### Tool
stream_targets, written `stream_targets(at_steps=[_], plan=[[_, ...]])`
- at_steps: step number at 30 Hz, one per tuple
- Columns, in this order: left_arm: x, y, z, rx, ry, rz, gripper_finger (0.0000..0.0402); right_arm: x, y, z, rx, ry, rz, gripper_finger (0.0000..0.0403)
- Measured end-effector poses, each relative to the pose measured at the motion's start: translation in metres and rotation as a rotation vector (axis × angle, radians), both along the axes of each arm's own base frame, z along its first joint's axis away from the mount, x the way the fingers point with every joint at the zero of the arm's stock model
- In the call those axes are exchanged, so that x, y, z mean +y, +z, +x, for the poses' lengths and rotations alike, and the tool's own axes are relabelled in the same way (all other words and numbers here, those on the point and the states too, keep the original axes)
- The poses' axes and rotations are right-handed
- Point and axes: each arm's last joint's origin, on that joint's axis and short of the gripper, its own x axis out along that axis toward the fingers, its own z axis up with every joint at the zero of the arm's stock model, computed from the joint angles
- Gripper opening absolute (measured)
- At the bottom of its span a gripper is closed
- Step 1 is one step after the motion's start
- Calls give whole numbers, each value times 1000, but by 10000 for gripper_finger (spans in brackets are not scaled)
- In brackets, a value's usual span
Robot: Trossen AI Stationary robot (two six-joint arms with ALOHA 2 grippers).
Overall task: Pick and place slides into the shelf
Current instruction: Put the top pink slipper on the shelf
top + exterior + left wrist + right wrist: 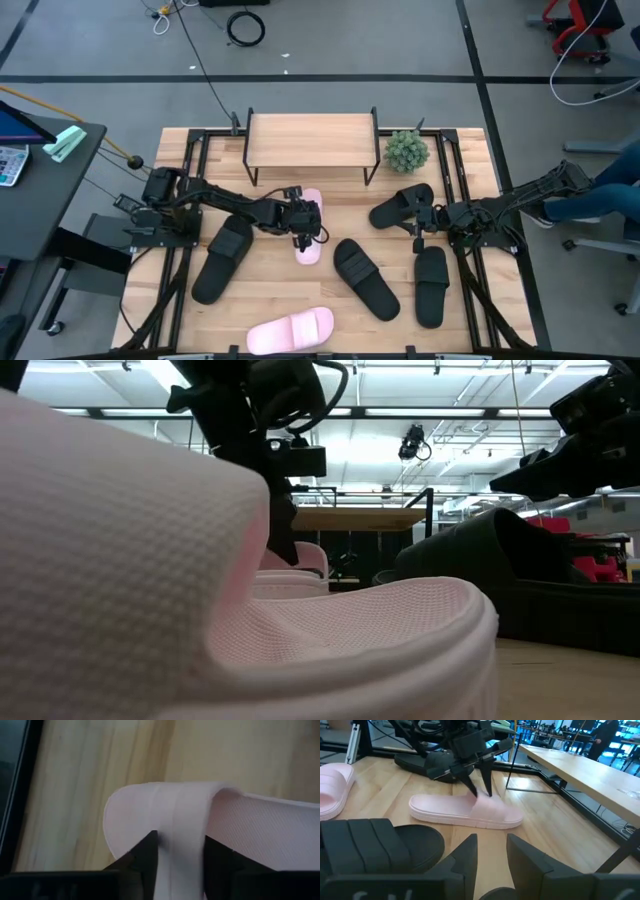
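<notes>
- Slatted wooden table (470, 310) fills the high view, with grey floor and cables around it; the shelf (311, 139) stands at the far edge, beside a small green plant (405, 150).
- Nothing is seen on the shelf's top board, and no slide can be made out beneath it (the space under the board is hidden from above), so no placement is judged done.
- All six slides are counted on the table: a pink slide (309, 231) just in front of the shelf, a second pink slide (291, 331) at the near edge, and four black ones (402, 205), at left (222, 258), centre (365, 277), right (431, 285) and near the plant.
- The left gripper (180, 855) is set over the strap (182, 820) of the pink slide by the shelf; its fingers (147, 855) are narrowly parted with the strap between them, apparently pinched, though a firm hold cannot be confirmed.
- That slide is seen lying flat on the table in the right wrist view, not lifted.
- The right gripper (492, 851) hovers by the black slide near the plant, fingers slightly apart and holding nothing.
- All six placements are judged to remain, the first at its grasping stage.
</notes>
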Motion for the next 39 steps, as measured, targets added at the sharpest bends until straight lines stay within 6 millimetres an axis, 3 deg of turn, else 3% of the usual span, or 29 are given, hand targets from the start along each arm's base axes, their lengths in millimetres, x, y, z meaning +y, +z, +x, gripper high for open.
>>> stream_targets(at_steps=[7,13,18,23,27,31,35,39], plan=[[-8,1,-1,-12,-5,-2,17,0,0,0,0,0,0,110],[-36,13,-7,-46,-79,-13,22,0,0,0,-1,0,0,110],[-61,45,-10,-56,-107,87,12,0,0,0,3,0,-1,110],[-72,93,-14,-29,-45,314,19,0,-1,0,13,0,-4,110],[-66,130,-21,21,6,449,12,0,-2,0,19,0,-6,110],[-49,163,-26,40,85,468,14,0,-2,0,22,0,-6,110],[-25,184,-30,106,136,539,18,0,-2,0,23,0,-7,110],[9,190,-30,201,185,567,12,0,-2,0,23,0,-7,110]])
